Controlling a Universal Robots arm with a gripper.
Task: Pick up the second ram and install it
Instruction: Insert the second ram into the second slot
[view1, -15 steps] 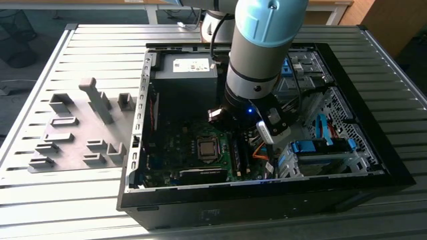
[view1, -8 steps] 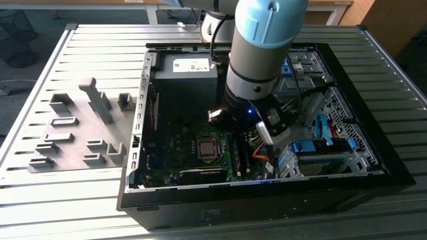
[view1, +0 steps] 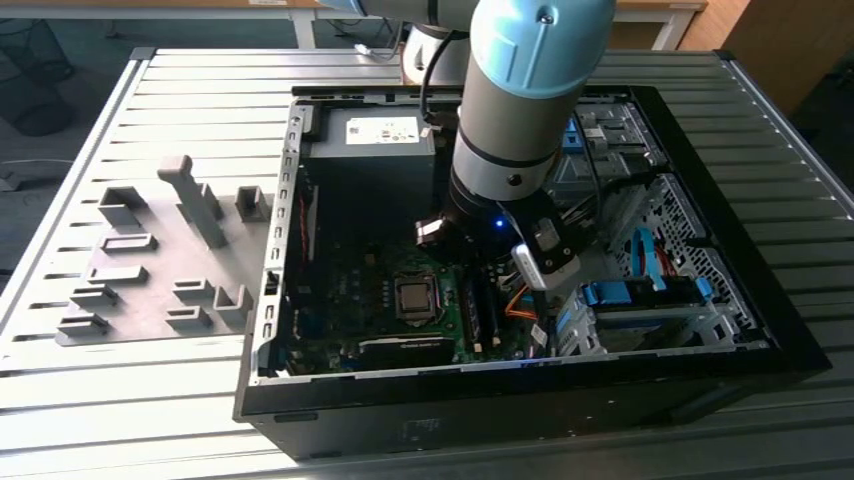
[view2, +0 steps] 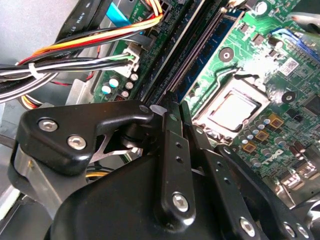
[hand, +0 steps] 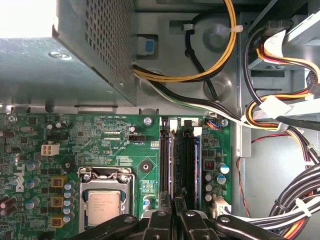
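The second ram shows edge-on as a thin pale strip standing along a black memory slot on the green motherboard. My gripper is shut on the stick's top edge, with its black fingers pressed close together directly over the slot. In the second wrist view the same black fingers come to a narrow tip at my gripper, in line with the long slots. In the exterior view the arm reaches down into the open computer case, and my gripper is low over the slots beside the processor socket.
A blue-edged stick stands in a neighbouring slot. The power supply box and bundles of coloured cables crowd the case. Blue drive-bay latches lie to the exterior view's right. A grey fixture tray rests on the slatted table.
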